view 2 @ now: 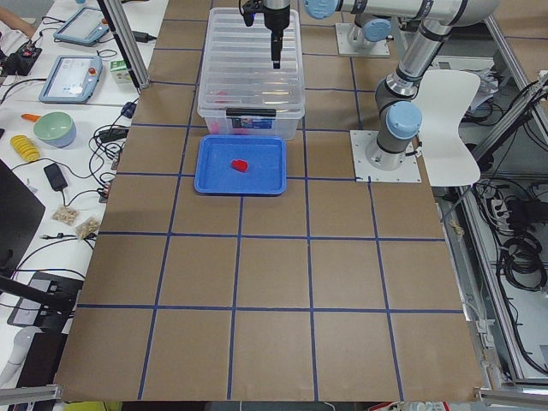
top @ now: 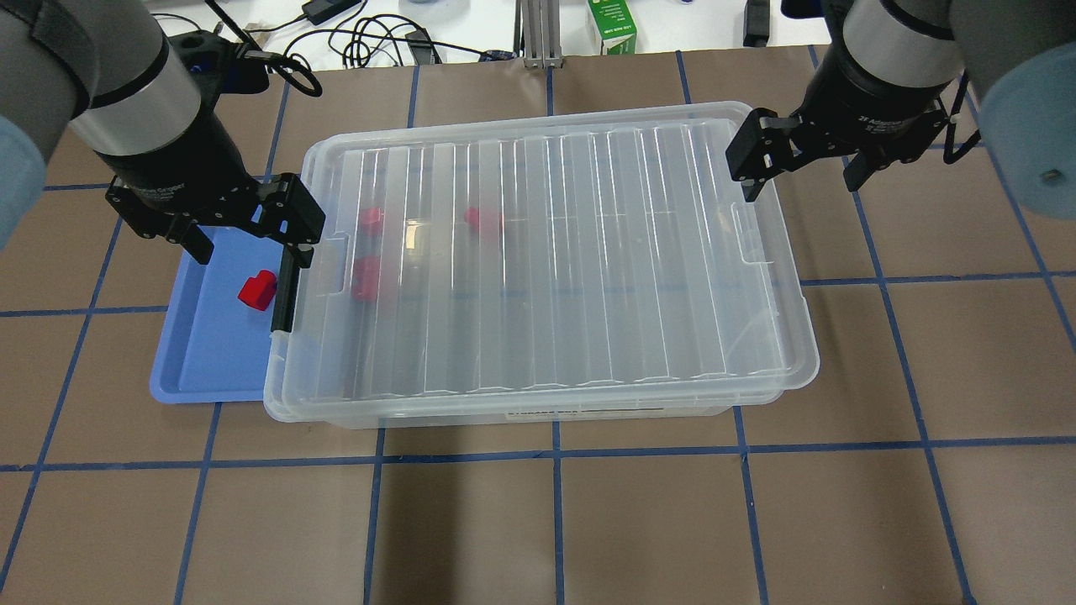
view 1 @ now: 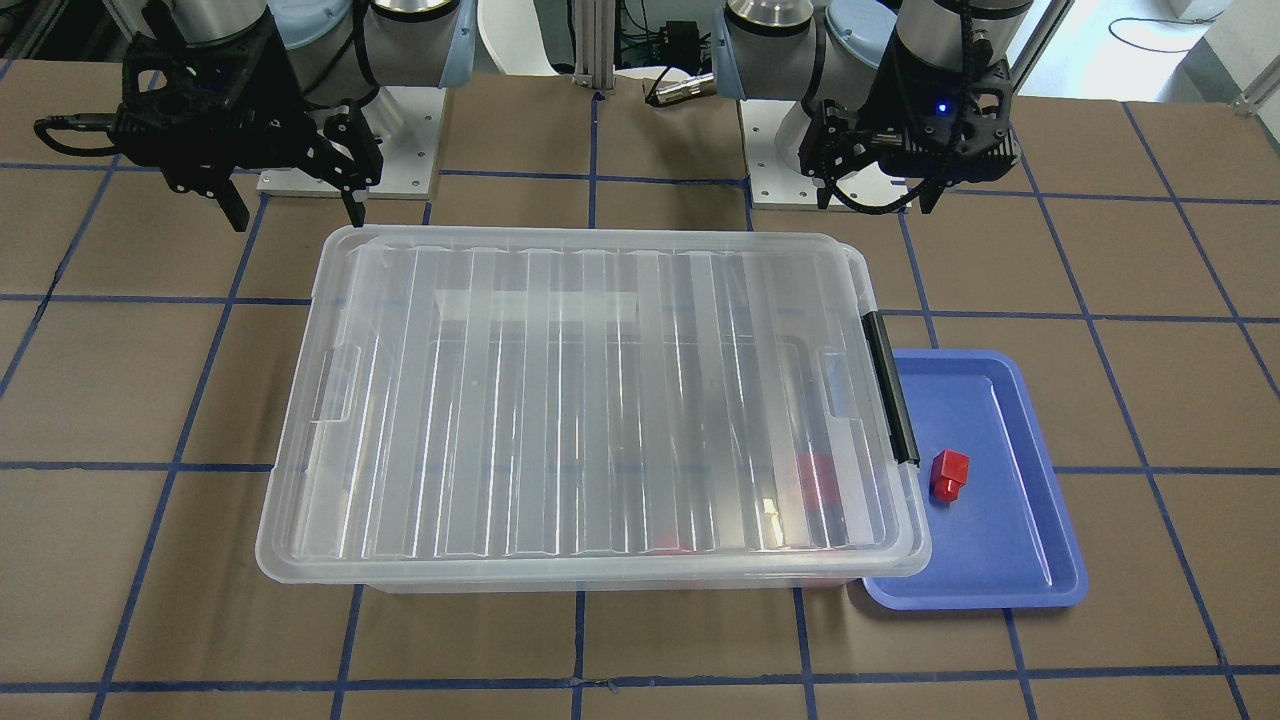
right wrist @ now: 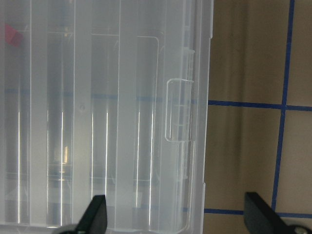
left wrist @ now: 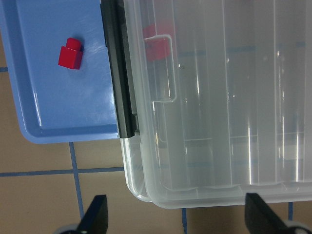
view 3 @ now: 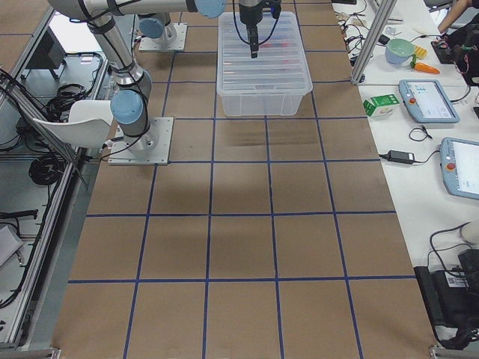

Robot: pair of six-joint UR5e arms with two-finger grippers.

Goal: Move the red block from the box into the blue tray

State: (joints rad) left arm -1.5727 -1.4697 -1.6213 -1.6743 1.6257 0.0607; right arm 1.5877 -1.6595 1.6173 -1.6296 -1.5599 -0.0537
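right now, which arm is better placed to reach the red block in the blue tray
Left. The left gripper hovers open by the blue tray, high above the table. The right gripper is at the opposite short end of the box, which lies between.

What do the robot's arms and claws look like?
The left arm and right arm are grey tubes with pale blue joint caps. The left claw and right claw are black, two-fingered, with black cables; a blue light glows on the left one.
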